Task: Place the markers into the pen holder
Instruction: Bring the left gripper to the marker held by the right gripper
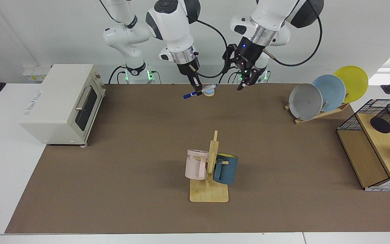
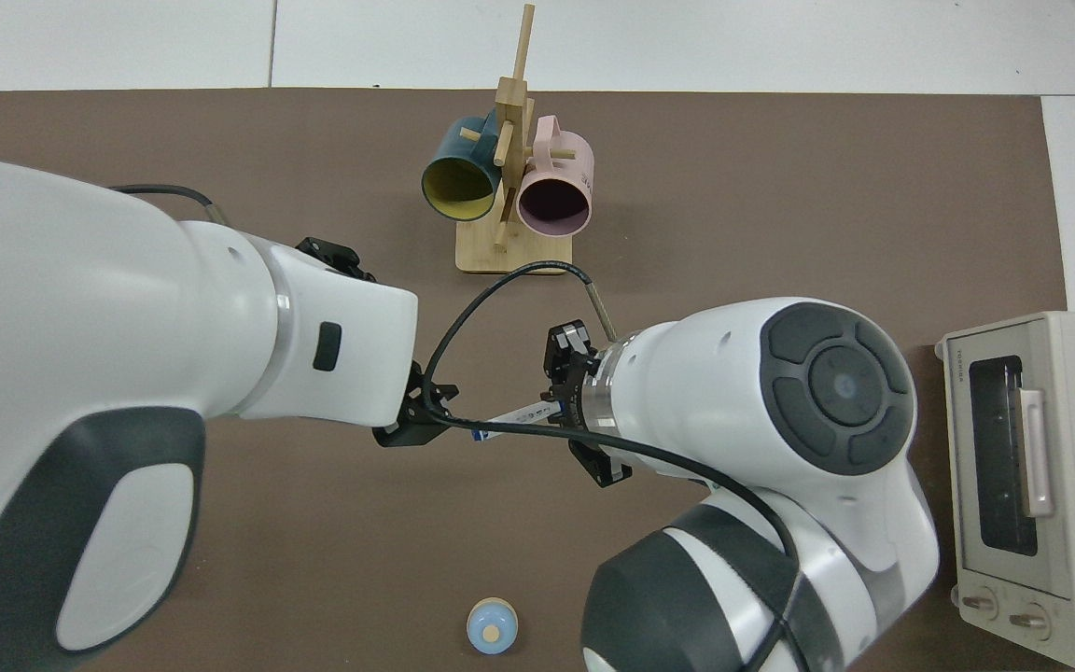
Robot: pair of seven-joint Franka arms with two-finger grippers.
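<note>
Facing view first: the right gripper hangs high over the far middle of the mat, fingers pinched on the marker near its midpoint, the barrel lying nearly level with the blue cap tipped a little low. Just beside it the left gripper comes in from the other side, fingers spread and empty, aimed toward the marker's free end; this looks like a handover being set up. The holder sits far off inside the wire basket, well apart from both grippers. The marker should handle as light and stiff with a smooth, somewhat slippery barrel, so I'd take it across the white barrel, clear of the cap, and squarely so it can't pivot. Now the top view: the marker pokes out of the right gripper, its tip almost at the left gripper, whose fingers are mostly hidden under the wrist. Writing: the barrel label is too small to read; the pink mug shows letters ending in "ME", the oven has illegible side print, and its front looks to read TOSHIBA.
</note>
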